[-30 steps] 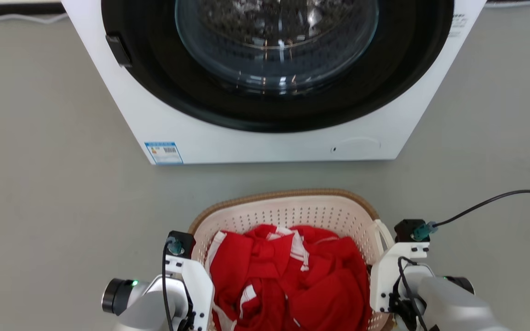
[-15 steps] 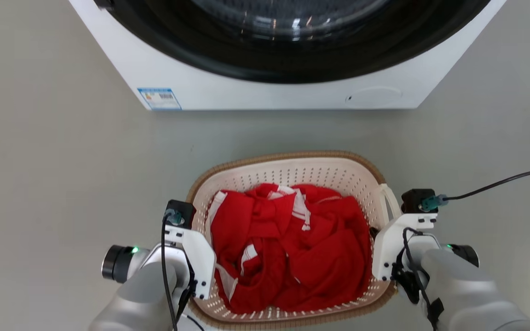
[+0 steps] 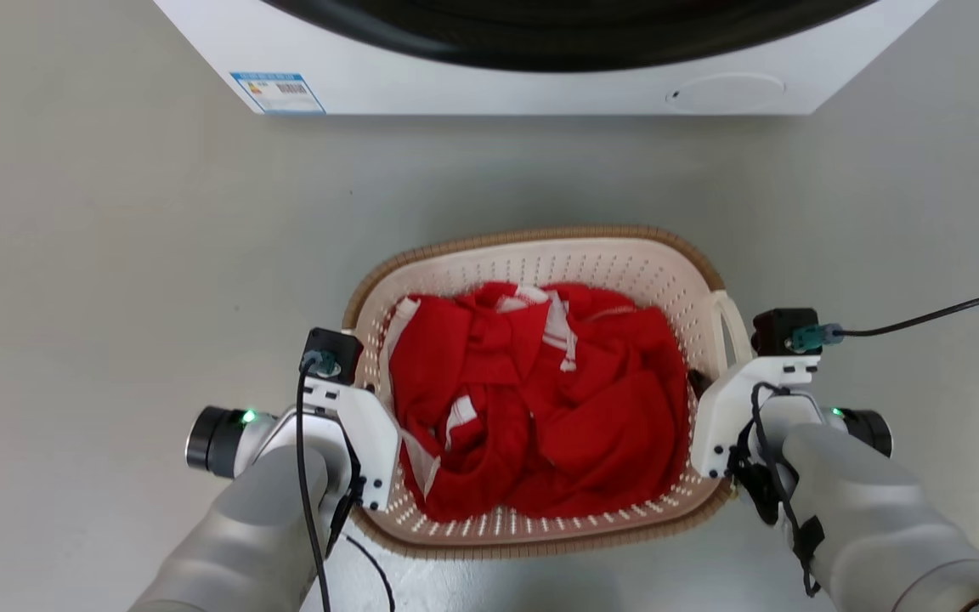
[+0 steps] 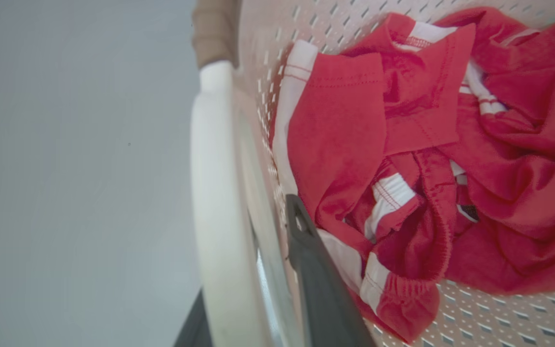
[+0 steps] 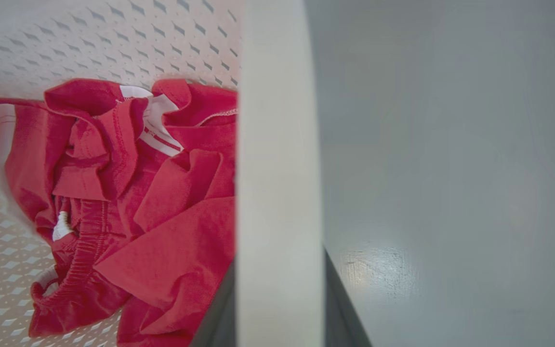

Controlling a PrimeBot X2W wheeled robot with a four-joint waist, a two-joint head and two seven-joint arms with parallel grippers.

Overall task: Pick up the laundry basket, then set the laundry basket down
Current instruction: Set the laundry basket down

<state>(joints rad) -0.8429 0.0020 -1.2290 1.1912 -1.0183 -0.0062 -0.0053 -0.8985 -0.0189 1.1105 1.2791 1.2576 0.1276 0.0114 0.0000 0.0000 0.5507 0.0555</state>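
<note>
The laundry basket [image 3: 532,240], cream with perforated walls and a brown woven-look rim, sits between my two arms in the head view, full of red and white clothes [image 3: 540,399]. My left gripper [image 4: 248,250] is shut on the basket's white left handle [image 4: 217,193], with one dark finger [image 4: 316,279] inside the wall and the other outside. My right gripper [image 5: 277,260] is shut on the white right handle [image 5: 277,144], a dark finger on each side. From these views I cannot tell whether the basket touches the floor.
A white washing machine [image 3: 489,85] with a dark round door stands just beyond the basket, at the top edge of the head view. Grey floor [image 3: 116,255] lies open on both sides. A black cable [image 3: 923,319] trails from my right wrist.
The head camera has tilted down, so the washing machine has slid towards the top edge and the whole basket has come into the picture. Both grippers keep their hold on the handles.
</note>
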